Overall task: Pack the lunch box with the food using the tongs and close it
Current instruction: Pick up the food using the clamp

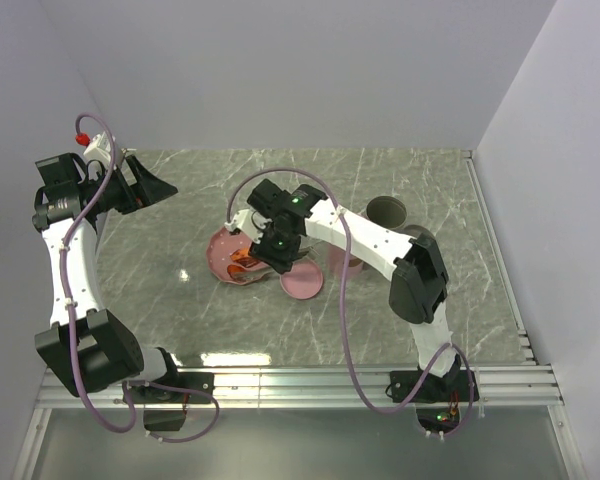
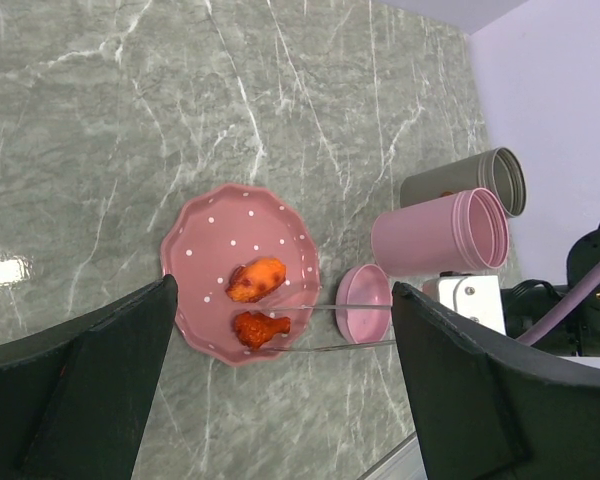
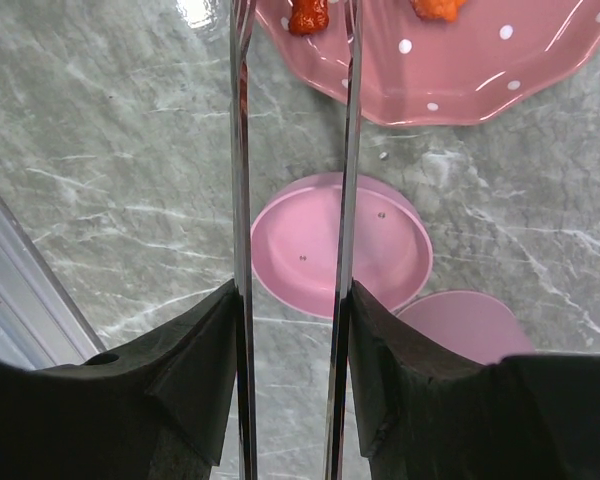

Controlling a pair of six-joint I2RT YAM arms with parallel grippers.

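Note:
Two orange-red food pieces (image 2: 257, 279) (image 2: 258, 328) lie on a pink dotted plate (image 2: 195, 245). My right gripper (image 3: 292, 330) holds the silver tongs (image 3: 348, 180), one arm against each finger. The tongs' (image 2: 345, 307) tips reach over the plate's edge and straddle the nearer food piece (image 3: 308, 15); I cannot tell if they touch it. The pink lunch box (image 2: 440, 232) stands open to the right of the plate, and its round pink lid (image 3: 330, 245) lies on the table under the tongs. My left gripper (image 2: 285, 390) hangs open and empty, raised at the far left (image 1: 150, 185).
A grey cylindrical container (image 2: 470, 180) stands open right behind the lunch box. The right arm (image 1: 380, 245) stretches across the table's middle over the lid (image 1: 302, 282). A metal rail (image 1: 310, 385) runs along the near table edge. White walls close in the back and right.

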